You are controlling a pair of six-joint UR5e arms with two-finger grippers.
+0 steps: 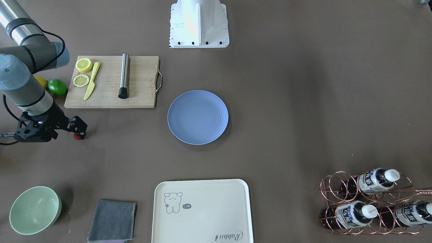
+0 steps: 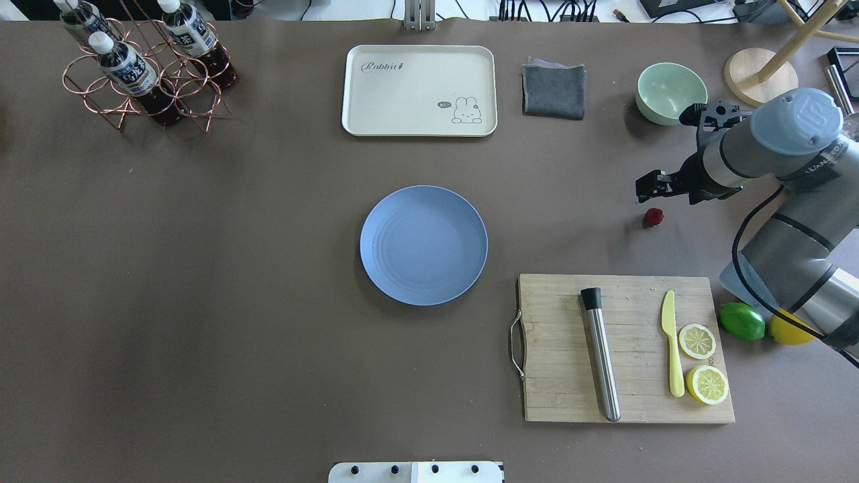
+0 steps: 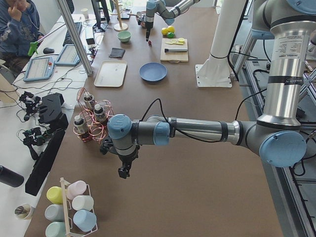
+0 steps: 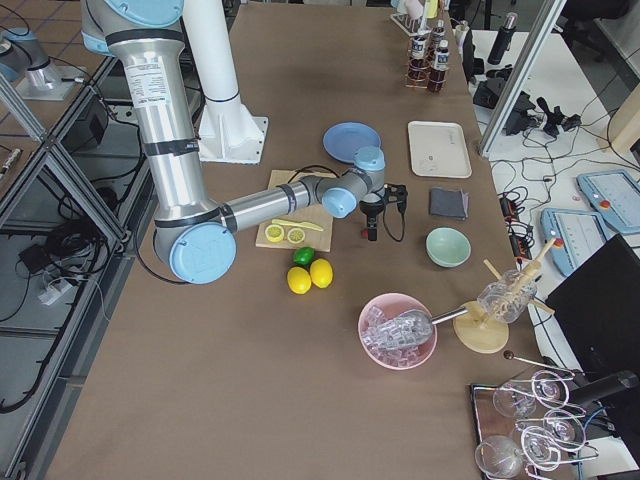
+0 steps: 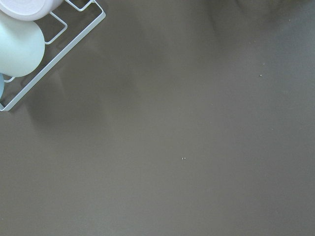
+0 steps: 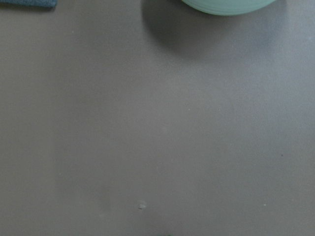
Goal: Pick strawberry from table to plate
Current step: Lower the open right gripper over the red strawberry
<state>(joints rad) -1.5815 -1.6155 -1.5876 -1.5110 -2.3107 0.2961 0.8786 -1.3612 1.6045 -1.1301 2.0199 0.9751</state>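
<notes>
The strawberry (image 2: 653, 216), a tiny dark-red berry, lies on the grey-brown table (image 2: 201, 268) at the right, between the green bowl and the cutting board. My right gripper (image 2: 651, 187) hangs just beyond the berry, not touching it, and its fingers look open with nothing in them. In the front-facing view the strawberry (image 1: 78, 136) shows right under the right gripper (image 1: 79, 127). The blue-grey plate (image 2: 423, 245) sits bare at mid-table, well to the berry's left. My left gripper (image 3: 123, 172) hovers over the table's far-left end; whether it is open or shut I cannot tell.
A wooden cutting board (image 2: 627, 349) holds a metal rod, a yellow knife and two lemon halves. A lime (image 2: 741, 320) and a lemon lie beside it. Along the far edge are a pale green bowl (image 2: 671, 92), a grey cloth (image 2: 553, 89), a cream tray (image 2: 419, 90) and a copper bottle rack (image 2: 144, 70).
</notes>
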